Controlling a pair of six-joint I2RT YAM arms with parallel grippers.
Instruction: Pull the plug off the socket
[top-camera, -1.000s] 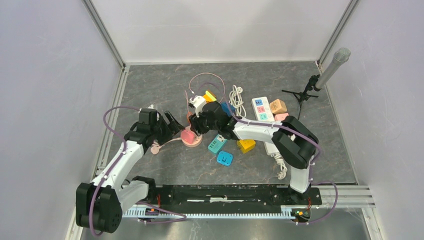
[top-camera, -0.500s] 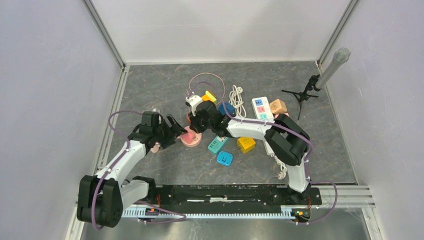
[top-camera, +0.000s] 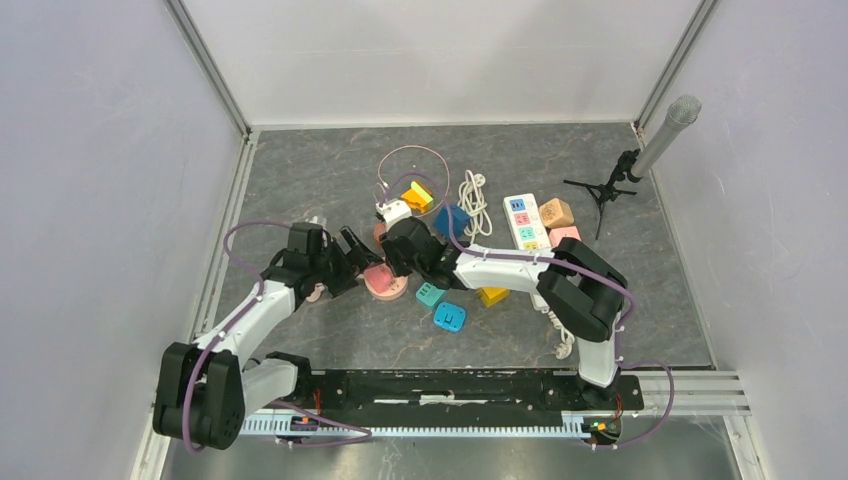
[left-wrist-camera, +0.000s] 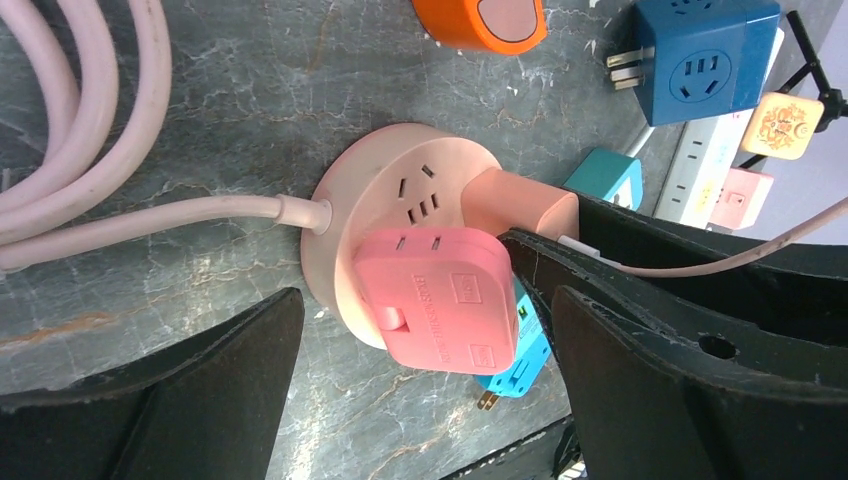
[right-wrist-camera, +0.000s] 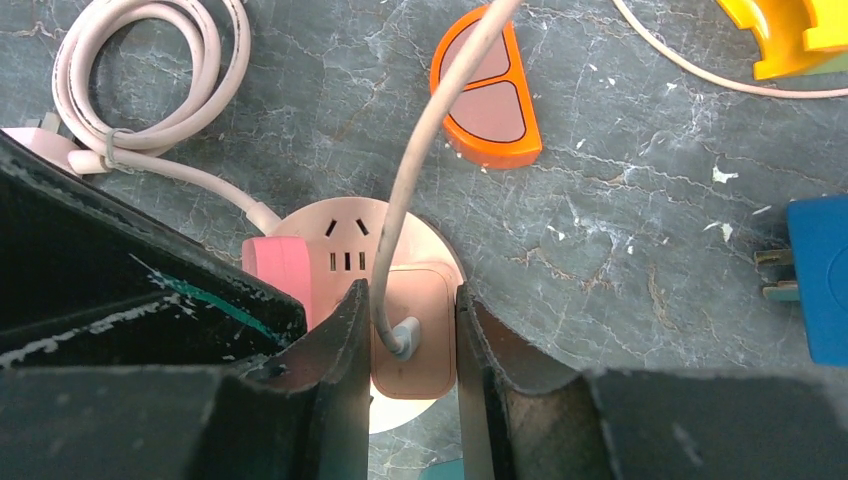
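Observation:
A round pale-pink socket (top-camera: 385, 283) (left-wrist-camera: 390, 190) (right-wrist-camera: 345, 225) lies flat on the grey floor, its thick cord leading left. A salmon plug (right-wrist-camera: 412, 345) (left-wrist-camera: 515, 205) with a thin cable sits in its right side. My right gripper (right-wrist-camera: 412, 300) (top-camera: 395, 262) is shut on this plug, one finger against each side. A hot-pink square adapter (left-wrist-camera: 435, 300) (right-wrist-camera: 275, 265) is also plugged into the socket. My left gripper (left-wrist-camera: 425, 300) (top-camera: 352, 262) stands wide open, straddling the socket and the adapter without touching them.
An orange half-round adapter (right-wrist-camera: 487, 90) and a blue cube adapter (left-wrist-camera: 705, 60) lie just beyond the socket. Teal (top-camera: 431, 293), blue (top-camera: 449, 317) and yellow (top-camera: 492, 295) adapters lie to its right. Further right are a white power strip (top-camera: 525, 218) and a microphone stand (top-camera: 640, 160).
My left gripper has moved right up to the socket and opened wider. My right gripper has shifted slightly and closed on the salmon plug.

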